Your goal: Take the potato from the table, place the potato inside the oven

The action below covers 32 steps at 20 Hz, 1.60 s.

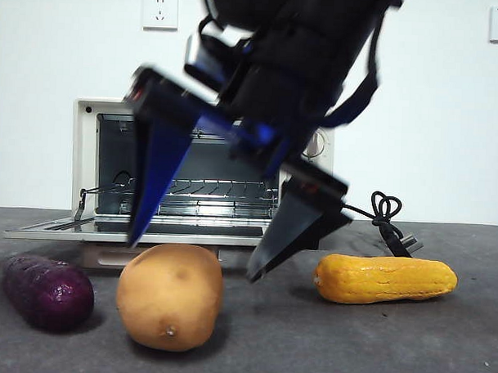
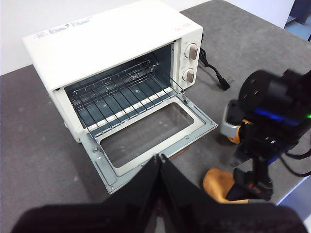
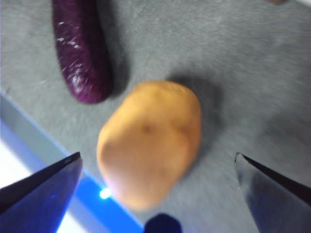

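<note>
Fingers of my right gripper (image 1: 196,258) spread wide above the potato (image 1: 170,296)

It lies on the surface (image 1: 325,345) before the oven's (image 2: 112,43) dropped door, untouched; my left gripper (image 2: 160,160) waits with fingers together
</note>
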{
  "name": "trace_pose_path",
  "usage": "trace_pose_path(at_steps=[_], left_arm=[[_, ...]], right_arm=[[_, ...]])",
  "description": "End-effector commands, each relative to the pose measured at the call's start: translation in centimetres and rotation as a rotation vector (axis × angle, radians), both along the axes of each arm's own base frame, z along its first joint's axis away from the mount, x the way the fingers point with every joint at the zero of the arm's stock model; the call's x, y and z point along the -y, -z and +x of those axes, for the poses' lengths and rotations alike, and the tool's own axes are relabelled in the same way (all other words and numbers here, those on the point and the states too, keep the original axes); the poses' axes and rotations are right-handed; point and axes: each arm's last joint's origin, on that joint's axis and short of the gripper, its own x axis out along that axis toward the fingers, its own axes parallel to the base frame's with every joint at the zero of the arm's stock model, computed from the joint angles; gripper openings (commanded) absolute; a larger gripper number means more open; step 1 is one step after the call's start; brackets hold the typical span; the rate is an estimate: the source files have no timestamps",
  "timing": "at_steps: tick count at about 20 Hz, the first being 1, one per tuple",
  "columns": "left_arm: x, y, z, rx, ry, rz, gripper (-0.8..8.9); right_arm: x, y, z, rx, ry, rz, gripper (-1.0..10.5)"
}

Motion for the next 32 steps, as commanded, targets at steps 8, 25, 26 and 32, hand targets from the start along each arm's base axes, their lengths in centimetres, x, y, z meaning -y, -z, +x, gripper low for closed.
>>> trace_pose_path(at_steps=[8,25,26,32], left_arm=[[0.0,0.1,0.0,-0.01,-0.007,-0.001,-0.08],[-0.1,0.4,-0.2,-0.033,0.0,0.01,-0.08],[-0.1,0.4,-0.2,-0.033,0.0,0.01,-0.08],[-0.1,0.4,-0.2,-0.041,0.0,0.011,-0.08]], right_arm=[[-1.5,2.6,0.3,-0.024,0.037,-0.01,0.6],[2.9,-6.6,8.4,0.502,0.366,0.32,-0.1],[3.0,-6.4,9.2,0.503,0.388,0.331,-0.1],[1.6,-4.7,13.6,0.478,0.441,0.342,-0.1]])
